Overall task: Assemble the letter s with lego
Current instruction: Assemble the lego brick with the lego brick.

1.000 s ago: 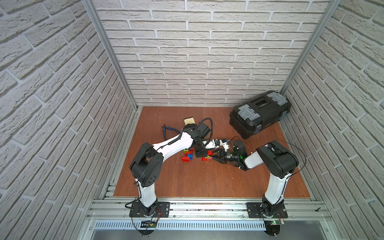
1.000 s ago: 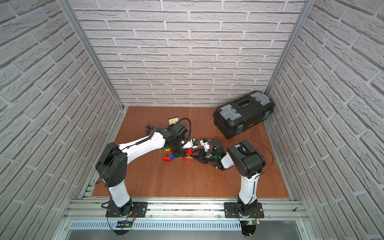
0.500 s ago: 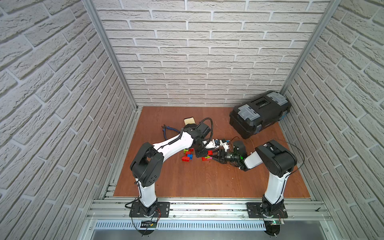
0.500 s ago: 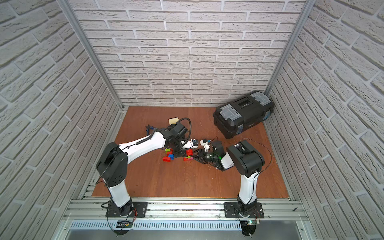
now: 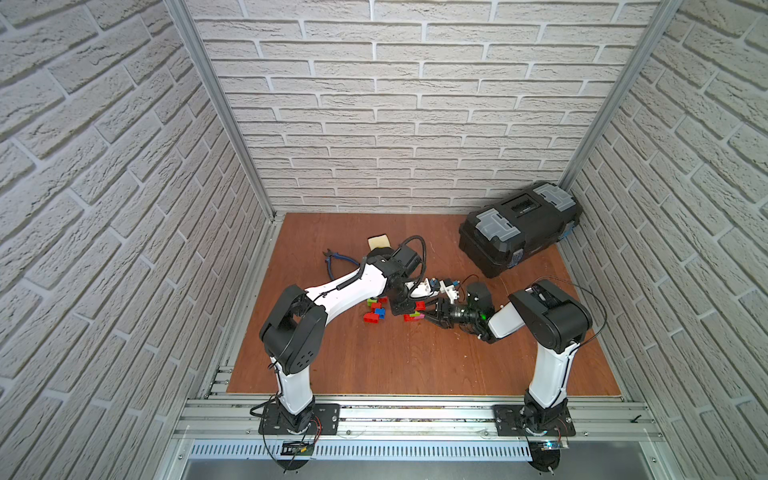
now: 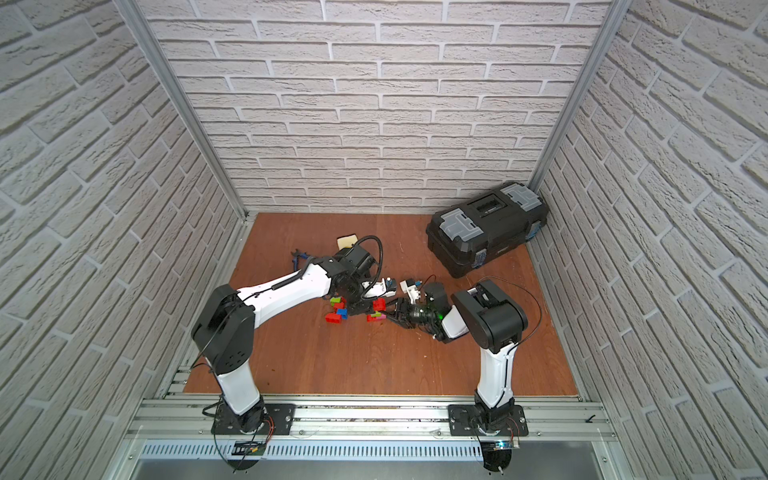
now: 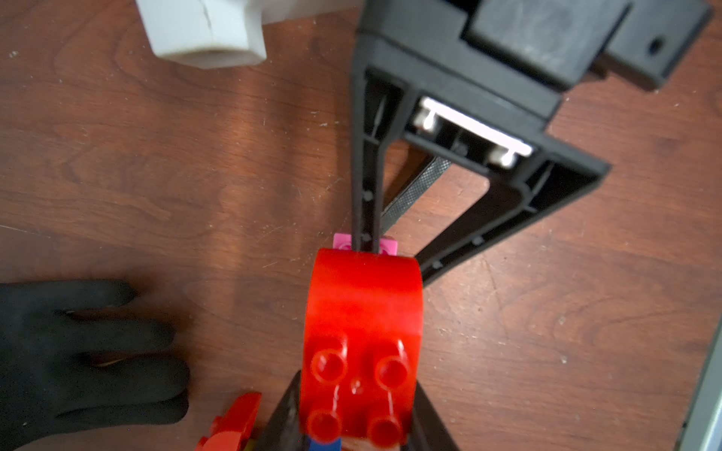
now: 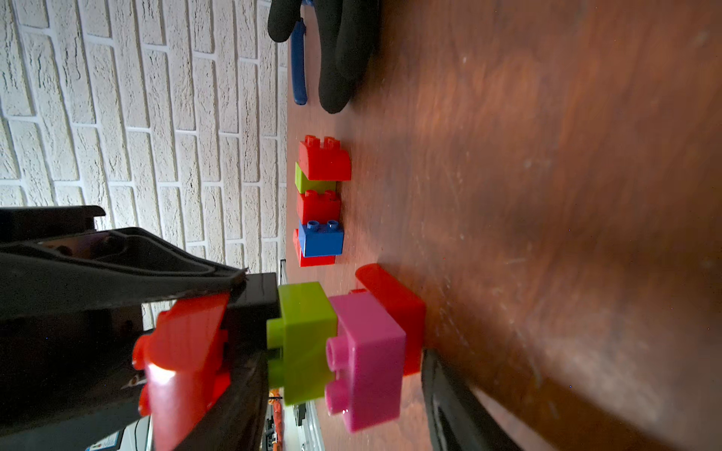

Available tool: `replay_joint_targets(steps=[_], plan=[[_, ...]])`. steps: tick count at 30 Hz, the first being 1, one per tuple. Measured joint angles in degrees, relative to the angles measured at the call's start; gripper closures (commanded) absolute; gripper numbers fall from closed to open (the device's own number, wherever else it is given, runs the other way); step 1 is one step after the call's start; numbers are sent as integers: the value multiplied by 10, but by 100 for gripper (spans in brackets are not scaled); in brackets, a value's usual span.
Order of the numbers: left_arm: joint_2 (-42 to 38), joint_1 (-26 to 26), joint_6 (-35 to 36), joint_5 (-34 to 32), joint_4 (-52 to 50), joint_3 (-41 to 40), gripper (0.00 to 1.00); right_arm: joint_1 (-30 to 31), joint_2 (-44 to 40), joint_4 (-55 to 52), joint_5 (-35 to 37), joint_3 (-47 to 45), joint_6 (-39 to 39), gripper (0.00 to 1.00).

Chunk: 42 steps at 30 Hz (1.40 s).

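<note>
My left gripper (image 7: 359,425) is shut on a curved red lego brick (image 7: 363,308), studs facing its camera, and holds it just above a short lego stack. That stack is a lime green (image 8: 304,336) and a pink brick (image 8: 367,359) on a red one (image 8: 402,308). My right gripper (image 8: 344,410) reaches in low from the right, one finger on each side of the stack, closed on it. In both top views the grippers meet mid-table, with the held red brick (image 5: 419,306) (image 6: 379,304) between them.
Loose red, green and blue bricks (image 5: 375,309) (image 8: 322,238) lie left of the stack. A black glove (image 7: 78,351) and blue-handled pliers (image 5: 336,264) lie behind them. A black toolbox (image 5: 519,226) stands at the back right. The small white part (image 5: 446,286) behind the grippers is my right gripper's camera mount.
</note>
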Motion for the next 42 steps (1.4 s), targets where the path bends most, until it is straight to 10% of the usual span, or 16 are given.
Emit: replay_joint_targets(steps=[42], plan=[[0,1,-9,-16,5,-12,46,-12,1,40,-7,-21,30,30]])
